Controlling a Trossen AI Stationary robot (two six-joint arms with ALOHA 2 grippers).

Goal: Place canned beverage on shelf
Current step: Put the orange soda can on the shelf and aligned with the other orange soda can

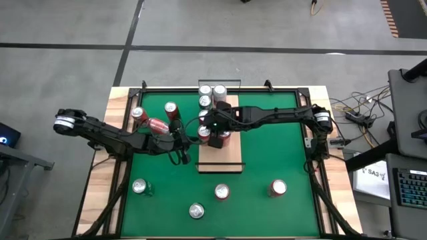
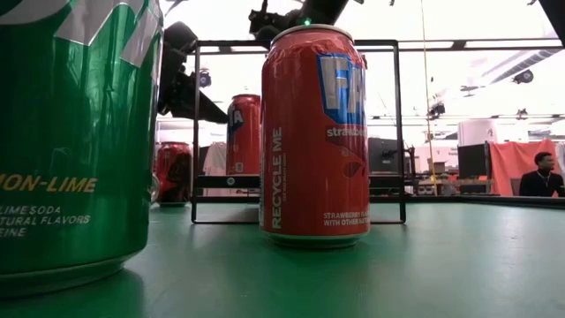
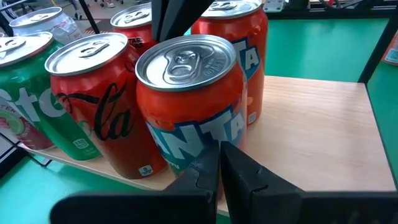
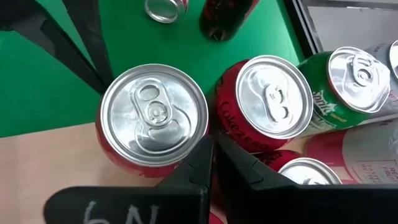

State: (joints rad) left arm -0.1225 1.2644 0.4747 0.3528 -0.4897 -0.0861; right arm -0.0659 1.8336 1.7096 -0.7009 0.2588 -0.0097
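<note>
The worktop's green mat [image 1: 267, 153] carries the shelf [image 1: 227, 159], a pale board running from centre toward twelve o'clock. Cans crowd its far half; the orange Fanta can [image 3: 193, 106] stands at the board's nine o'clock edge, upright, beside a Coca-Cola can [image 3: 102, 99]. The left tool [image 1: 184, 139] sits just at that edge, fingers pressed together, empty. The right tool [image 1: 215, 137] hovers over the cans, likewise pressed together.

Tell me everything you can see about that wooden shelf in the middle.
The shelf is a long pale wood-grain board with thin black rails at its short ends, raised above the green mat on a black wire frame. Upright cans crowd its far end; the near end is bare. The shut right gripper hovers over those cans, the shut left one beside them.
</note>
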